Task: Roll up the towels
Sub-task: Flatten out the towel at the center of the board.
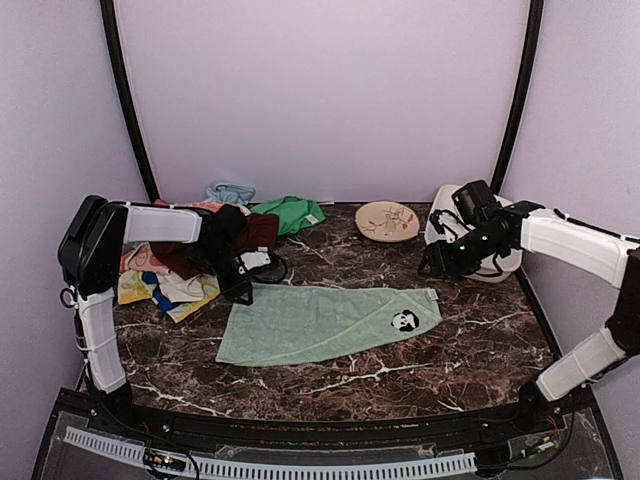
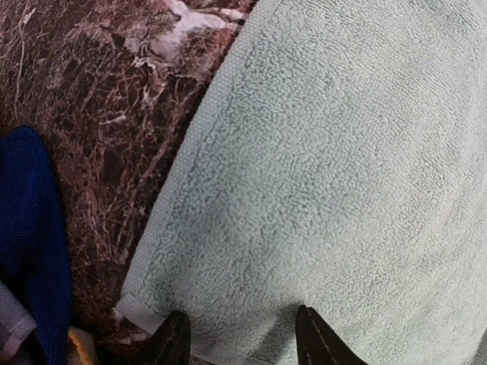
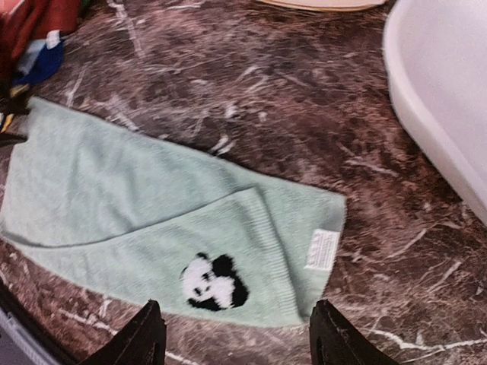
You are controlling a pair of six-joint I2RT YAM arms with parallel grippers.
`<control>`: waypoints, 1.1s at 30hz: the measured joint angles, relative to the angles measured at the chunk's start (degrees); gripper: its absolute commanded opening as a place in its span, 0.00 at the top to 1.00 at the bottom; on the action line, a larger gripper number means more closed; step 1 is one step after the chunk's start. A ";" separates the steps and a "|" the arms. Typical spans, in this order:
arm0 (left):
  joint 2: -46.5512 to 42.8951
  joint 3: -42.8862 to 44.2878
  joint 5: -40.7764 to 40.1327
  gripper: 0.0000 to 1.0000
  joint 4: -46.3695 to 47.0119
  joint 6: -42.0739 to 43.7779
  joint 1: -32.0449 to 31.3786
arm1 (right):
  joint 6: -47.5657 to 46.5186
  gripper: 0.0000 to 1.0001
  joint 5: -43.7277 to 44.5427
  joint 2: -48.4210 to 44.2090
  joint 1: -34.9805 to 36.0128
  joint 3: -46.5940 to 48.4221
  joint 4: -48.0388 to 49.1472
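While the mint-green towel (image 1: 320,325) lies flat mid-table on the marble table (image 1: 480,350) (one layer folded over, panda patch (image 3: 214,283) at its right end), the left gripper (image 2: 240,312) hangs over its far-left corner, fingers apart, holding nothing. The right gripper (image 3: 237,304) hangs over the right end, likewise spread. Other towels (image 1: 170,285) are heaped far left.

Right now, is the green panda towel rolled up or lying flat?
Flat, not rolled. The mint-green towel lies spread on the marble table, one layer folded over by the panda.
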 measured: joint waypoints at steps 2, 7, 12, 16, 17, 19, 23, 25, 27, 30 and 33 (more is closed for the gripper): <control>0.37 0.81 -0.26 0.48 -0.02 0.04 0.00 | -0.07 0.37 2.38 3.78 -1.90 1.11 1.11; 0.61 3.15 0.13 0.44 -1.55 0.90 0.22 | -0.59 0.40 6.38 14.88 -2.43 4.48 3.74; 0.59 4.87 1.25 0.41 -4.26 1.73 0.94 | -0.90 0.45 7.34 21.42 -2.45 3.85 5.90; 0.63 5.03 1.36 0.42 -4.31 1.84 1.55 | -0.87 0.47 7.45 22.32 -2.73 1.75 7.06; 0.68 5.03 1.33 0.42 -4.24 1.84 1.64 | -0.90 0.47 7.48 22.43 -2.84 1.60 7.30; 1.03 5.03 1.16 0.43 -4.07 1.84 1.90 | -0.90 0.47 7.50 22.67 -3.26 1.27 7.91; 3.02 5.29 1.09 0.48 -3.82 1.95 2.27 | -0.92 0.47 7.69 22.69 -4.28 1.14 8.81; 3.76 5.81 1.11 0.49 -3.85 2.03 2.32 | -0.92 0.45 7.91 22.69 -5.01 1.07 9.05; 3.89 6.14 1.16 0.49 -3.76 2.10 2.32 | -0.83 0.45 8.09 22.69 -5.77 1.03 9.07; 4.28 6.60 1.53 0.49 -3.80 2.05 2.49 | -0.63 0.45 8.09 22.69 -6.43 0.98 9.44; 4.90 7.58 2.69 0.49 -3.96 1.84 2.54 | 0.13 0.45 7.41 22.73 -6.58 0.57 10.58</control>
